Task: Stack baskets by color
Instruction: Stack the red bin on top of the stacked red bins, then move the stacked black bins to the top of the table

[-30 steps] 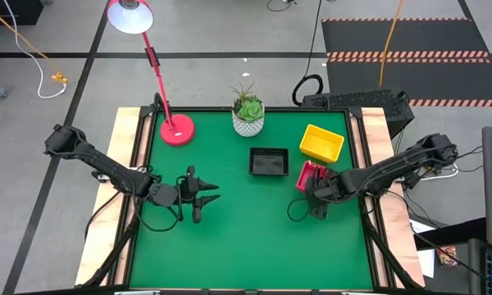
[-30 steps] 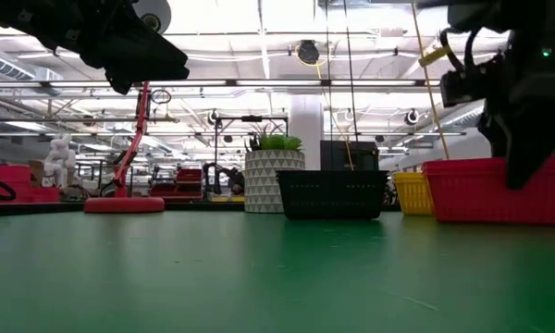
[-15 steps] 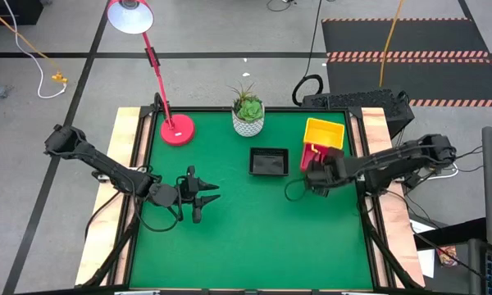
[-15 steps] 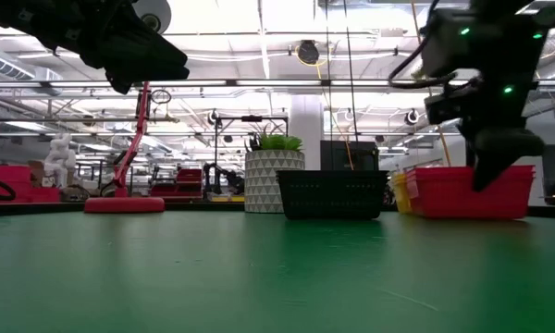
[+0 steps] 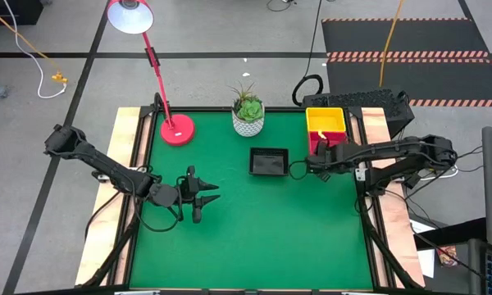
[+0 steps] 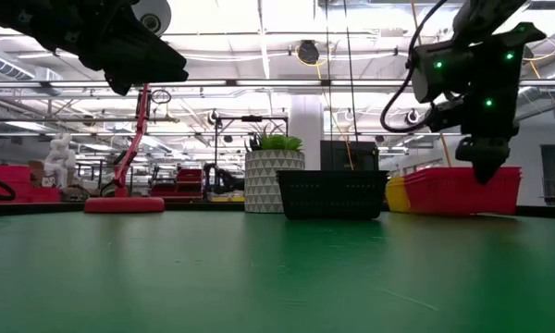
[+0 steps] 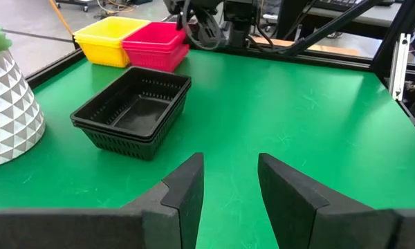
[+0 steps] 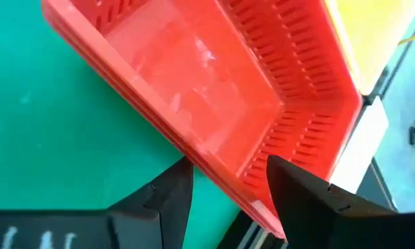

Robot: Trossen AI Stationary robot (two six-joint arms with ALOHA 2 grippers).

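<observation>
Fingers [image 7: 183, 194] of my left gripper [image 5: 211, 193] stand apart, grasping nothing, hovering at 9 o'clock of the green table [image 5: 246, 238]; my right gripper [image 8: 227, 169] is at 2 o'clock, right at the near rim of the red baskets [image 8: 194, 76]; whether it pinches that rim I cannot tell; the red baskets sit nested, touching the yellow basket [image 5: 325, 121] at its 6 o'clock side, in the table's 1 o'clock corner; the black baskets [image 5: 268, 161] sit nested near 12 o'clock of centre, apart from both.
</observation>
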